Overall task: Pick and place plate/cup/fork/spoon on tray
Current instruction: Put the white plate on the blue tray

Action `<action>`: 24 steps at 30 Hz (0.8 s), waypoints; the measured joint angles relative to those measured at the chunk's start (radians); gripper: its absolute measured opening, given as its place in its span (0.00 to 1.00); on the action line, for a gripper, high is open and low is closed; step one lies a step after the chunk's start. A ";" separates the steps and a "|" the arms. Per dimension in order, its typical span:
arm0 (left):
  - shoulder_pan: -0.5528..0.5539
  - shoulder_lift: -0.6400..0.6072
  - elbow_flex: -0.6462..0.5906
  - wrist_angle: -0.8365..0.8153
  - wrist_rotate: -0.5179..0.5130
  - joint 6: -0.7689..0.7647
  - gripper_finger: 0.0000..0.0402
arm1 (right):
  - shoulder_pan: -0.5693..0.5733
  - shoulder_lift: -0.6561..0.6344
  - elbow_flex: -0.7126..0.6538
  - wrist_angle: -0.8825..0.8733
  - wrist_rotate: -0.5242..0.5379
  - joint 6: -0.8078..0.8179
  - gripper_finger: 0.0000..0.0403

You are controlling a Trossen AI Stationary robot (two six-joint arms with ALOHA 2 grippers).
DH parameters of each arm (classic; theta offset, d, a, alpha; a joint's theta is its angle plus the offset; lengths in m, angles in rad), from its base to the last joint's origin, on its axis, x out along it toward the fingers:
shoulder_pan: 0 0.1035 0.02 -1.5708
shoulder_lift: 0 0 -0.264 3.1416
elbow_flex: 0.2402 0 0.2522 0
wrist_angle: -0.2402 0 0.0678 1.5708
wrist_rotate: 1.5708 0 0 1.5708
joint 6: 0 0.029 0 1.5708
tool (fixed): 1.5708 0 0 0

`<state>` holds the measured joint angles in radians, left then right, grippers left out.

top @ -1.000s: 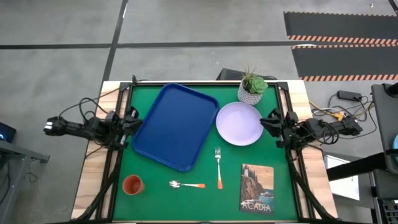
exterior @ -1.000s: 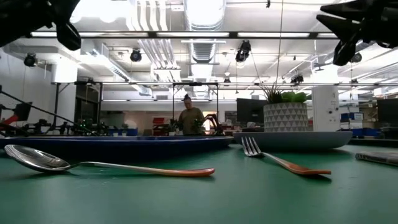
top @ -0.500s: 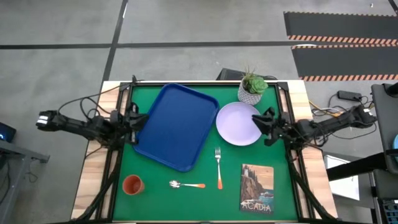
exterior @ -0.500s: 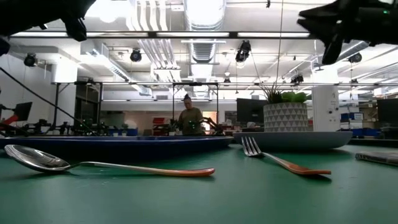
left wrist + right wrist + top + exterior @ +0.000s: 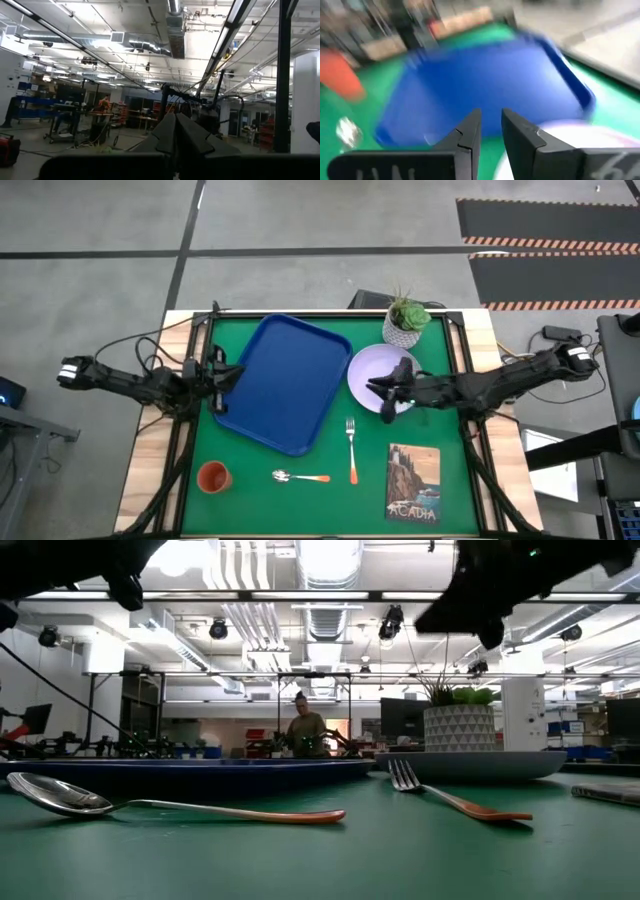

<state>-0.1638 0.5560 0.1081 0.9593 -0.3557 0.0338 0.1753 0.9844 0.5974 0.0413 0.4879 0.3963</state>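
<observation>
The pale lavender plate (image 5: 378, 366) lies on the green mat, right of the blue tray (image 5: 280, 380). The fork (image 5: 351, 450) and the spoon (image 5: 300, 476) lie on the mat near the front, and the orange cup (image 5: 213, 477) stands at the front left. My right gripper (image 5: 384, 393) hovers above the plate's near left part, its fingers a little apart (image 5: 491, 131) and empty. The low view shows it well above the table (image 5: 480, 600). My left gripper (image 5: 226, 375) is shut (image 5: 175, 131) and empty, in the air at the tray's left edge.
A white pot with a green plant (image 5: 406, 322) stands just behind the plate. A picture card (image 5: 413, 482) lies flat at the front right. A person (image 5: 305, 730) stands far off in the room behind the table.
My right gripper has gone from the table's right edge toward the left, out over the plate, and has tipped its fingers downward. My left gripper has shifted a little toward the tray's left edge. The dishes and cutlery have stayed in place.
</observation>
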 joint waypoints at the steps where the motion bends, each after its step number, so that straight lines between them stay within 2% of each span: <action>1: 0.000 0.001 0.000 -0.004 0.000 0.000 0.00 | 0.000 0.017 0.039 -0.103 -0.005 0.014 0.17; 6: 0.000 0.015 0.000 -0.027 0.000 0.000 0.00 | 0.000 0.101 0.213 -0.498 -0.089 0.048 0.17; 10: 0.000 0.033 0.000 -0.027 0.000 0.000 0.00 | 0.000 0.159 0.281 -0.637 -0.158 0.000 0.17; 14: 0.000 0.047 0.001 -0.026 -0.001 0.000 0.00 | -0.013 0.203 0.294 -0.637 -0.212 -0.076 0.17; 17: 0.000 0.053 0.000 -0.028 -0.001 0.000 0.00 | -0.025 0.226 0.271 -0.573 -0.248 -0.136 0.17; 24: 0.000 0.071 0.001 -0.026 -0.001 0.000 0.00 | -0.026 0.268 0.211 -0.433 -0.253 -0.195 0.17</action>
<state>-0.1635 0.6275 0.1093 0.9332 -0.3569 0.0334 0.1493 1.2527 0.8086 -0.3919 0.2352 0.2016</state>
